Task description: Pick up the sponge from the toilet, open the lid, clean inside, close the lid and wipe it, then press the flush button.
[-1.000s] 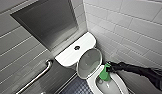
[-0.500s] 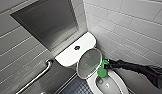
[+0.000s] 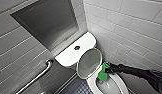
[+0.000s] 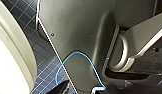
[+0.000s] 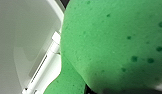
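Note:
The white toilet (image 3: 72,53) stands in the corner with its oval lid (image 3: 89,62) raised against the tank. The dark round flush button (image 3: 77,47) sits in the middle of the tank top. My right arm comes in from the right, and my right gripper (image 3: 108,70) is shut on the bright green sponge (image 3: 103,73), which hangs over the far rim of the open bowl (image 3: 114,86). The right wrist view has the sponge (image 5: 114,42) very close, with the raised lid (image 5: 27,37) and its hinge behind it.
A metal grab bar (image 3: 39,75) runs along the grey tiled wall left of the toilet, below a steel panel (image 3: 47,22). A white tiled wall (image 3: 132,27) closes the right side. Dark blue floor tiles (image 4: 47,67) lie beside the toilet's pale curved side (image 4: 12,57).

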